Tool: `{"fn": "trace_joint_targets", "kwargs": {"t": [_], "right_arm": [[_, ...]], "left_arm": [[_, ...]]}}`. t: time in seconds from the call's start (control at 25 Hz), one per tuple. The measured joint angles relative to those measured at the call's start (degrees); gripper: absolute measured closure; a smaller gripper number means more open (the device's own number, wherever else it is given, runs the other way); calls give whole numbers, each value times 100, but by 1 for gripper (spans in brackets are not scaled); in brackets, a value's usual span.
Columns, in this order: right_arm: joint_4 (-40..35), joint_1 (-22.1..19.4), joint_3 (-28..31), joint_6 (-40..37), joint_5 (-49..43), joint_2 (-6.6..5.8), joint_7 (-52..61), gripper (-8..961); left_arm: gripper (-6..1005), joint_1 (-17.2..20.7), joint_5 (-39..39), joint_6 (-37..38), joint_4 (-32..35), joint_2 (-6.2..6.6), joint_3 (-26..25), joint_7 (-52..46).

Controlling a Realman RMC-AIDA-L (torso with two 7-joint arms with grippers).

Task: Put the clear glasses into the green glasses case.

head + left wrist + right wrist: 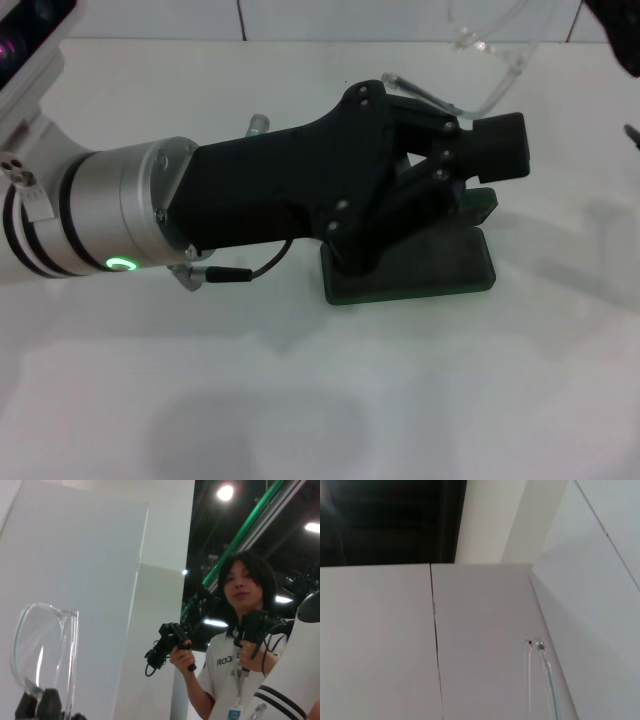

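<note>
Low in the head view, toward the centre right, I see the green glasses case (420, 265) lying flat on the white bench (300, 400), its dark body mostly covered by my left gripper (480, 170). The left arm comes in from the left edge of the frame and ends over the far end of the case. Its jaws stand nearly together and do not touch the case. A brighter green edge shows beside the gripper's tip, which may be the lid or the inner rim, but I cannot say whether the case is open.

Farther back, at the upper right of the head view, the clear glasses (495, 55) are held up in my left gripper, apart from the case, with one thin temple arm running toward the gripper. The left wrist view shows the wraparound lens (42, 650) close by at lower left.

At the far upper right corner, a dark shape is probably my right gripper (615, 40); its jaws are not visible, and I cannot tell their state.

I judge the step in hand to be handling the glasses, held well above the case and not yet in. Next I need the case confirmed open, then to carry the pinched frame over.
</note>
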Motion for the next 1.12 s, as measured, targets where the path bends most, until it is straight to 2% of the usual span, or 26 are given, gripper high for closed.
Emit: {"fn": "trace_joint_targets", "kwargs": {"t": [0.76, 1.12], "right_arm": [[-61, 87, -1121, 305, -9, -14, -303, 883], [-60, -62, -1093, 326, 139, -13, -384, 883]], "left_arm": [[973, -106, -275, -169, -399, -13, 6, 97], [972, -46, -416, -170, -561, -15, 6, 133]]}}
